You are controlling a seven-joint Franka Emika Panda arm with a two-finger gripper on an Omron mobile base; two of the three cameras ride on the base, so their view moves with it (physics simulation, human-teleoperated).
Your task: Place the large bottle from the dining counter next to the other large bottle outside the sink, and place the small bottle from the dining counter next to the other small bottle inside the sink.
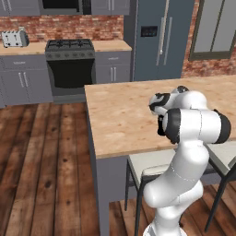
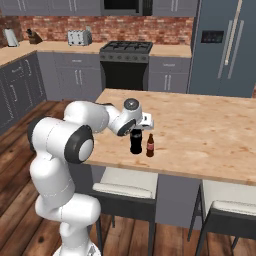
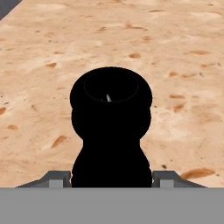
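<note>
Our end effector (image 3: 111, 178) straddles the glossy all-black narrow-waisted bottle (image 2: 135, 141) standing upright on the light wooden bench (image 2: 210, 135). We cannot tell whether its fingers grip. A tiny brown red-labelled bottle (image 2: 150, 145) stands just beside.

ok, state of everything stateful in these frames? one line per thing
large bottle: upright on the dining counter, between the pincer fingers, not lifted
small bottle: upright on the counter, just beside the large bottle, untouched
pincer: fingers either side of the large bottle's body; whether they grip it, cannot tell
fridge: doors shut
oven: door shut
stools: tucked under the counter edge
</note>
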